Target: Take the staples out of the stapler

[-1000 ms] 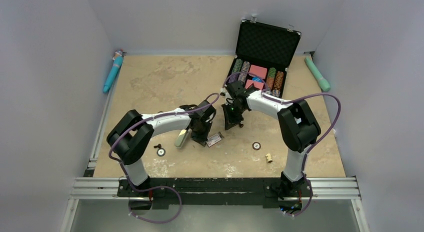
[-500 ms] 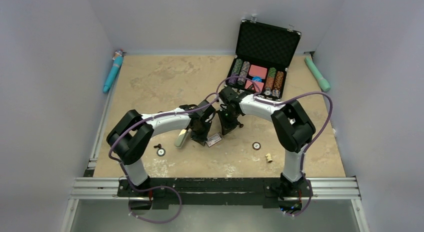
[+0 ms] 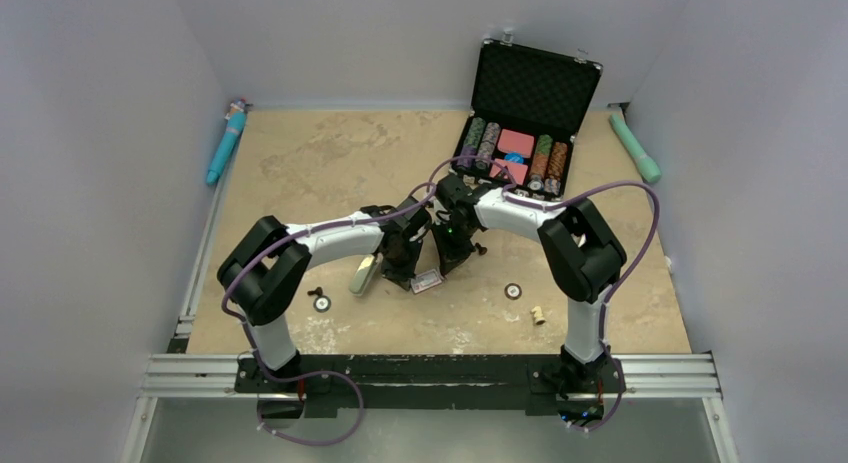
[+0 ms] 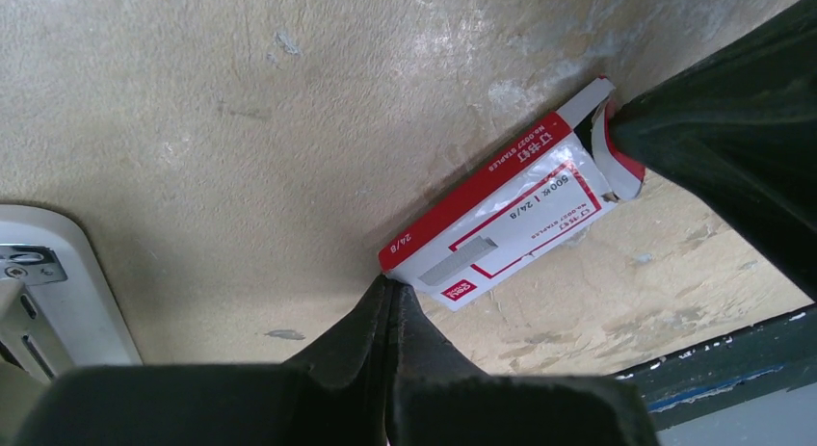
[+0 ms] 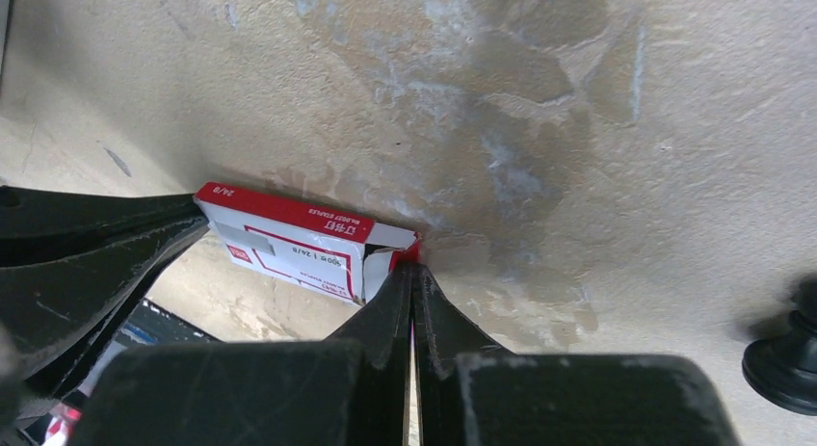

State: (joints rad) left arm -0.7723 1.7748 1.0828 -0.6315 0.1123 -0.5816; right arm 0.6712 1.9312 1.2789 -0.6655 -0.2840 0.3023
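Note:
A small flat staple box (image 3: pixel 428 280) with a red-and-white label lies on the table between my two grippers. The left gripper (image 4: pixel 390 282) is shut, its tips touching the box's (image 4: pixel 501 220) near corner. Shut too, the right gripper (image 5: pixel 412 268) has its tips against the torn flap end of the box (image 5: pixel 289 239); whether the flap is pinched I cannot tell. The stapler I cannot pick out for sure. A pale rounded piece with a metal inner part (image 4: pixel 48 282) shows left of my left gripper. No loose staples are in view.
An oblong silver-olive piece (image 3: pixel 362 276) lies left of the left gripper (image 3: pixel 410 279). An open black case (image 3: pixel 535 83) with chips and a small blue thing (image 3: pixel 513 159) stands at the back right. Teal tubes (image 3: pixel 226 143) (image 3: pixel 636 148) lie at both sides. Small discs (image 3: pixel 322 303) (image 3: pixel 513 291) lie in front.
The right gripper has moved left and toward the near edge, up to the box's flap end, and stayed shut. The left gripper and the box have hardly moved.

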